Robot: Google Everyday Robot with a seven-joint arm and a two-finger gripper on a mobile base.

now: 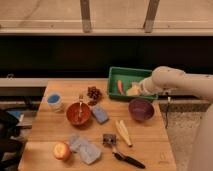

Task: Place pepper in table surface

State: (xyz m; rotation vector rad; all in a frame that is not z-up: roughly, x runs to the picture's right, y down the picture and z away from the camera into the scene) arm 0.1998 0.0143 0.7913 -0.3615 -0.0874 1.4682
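The pepper [120, 87], small, slender and orange-red, lies in the left part of the green tray [131, 70] at the back right of the table surface [150, 142]. My gripper [136, 90] hangs over the tray at the end of the white arm, which reaches in from the right. It is just right of the pepper and above a pinkish-beige item. The gripper is open and the pepper lies free of it.
A purple bowl [141, 109] sits in front of the tray. An orange bowl [78, 113], a blue sponge [100, 114], a blue cup [54, 101] and a dark cluster [93, 93] fill the middle and left. Near the front lie an apple [61, 151], a clear bag [85, 147], a pale yellow vegetable [123, 132] and a black-handled tool [122, 156].
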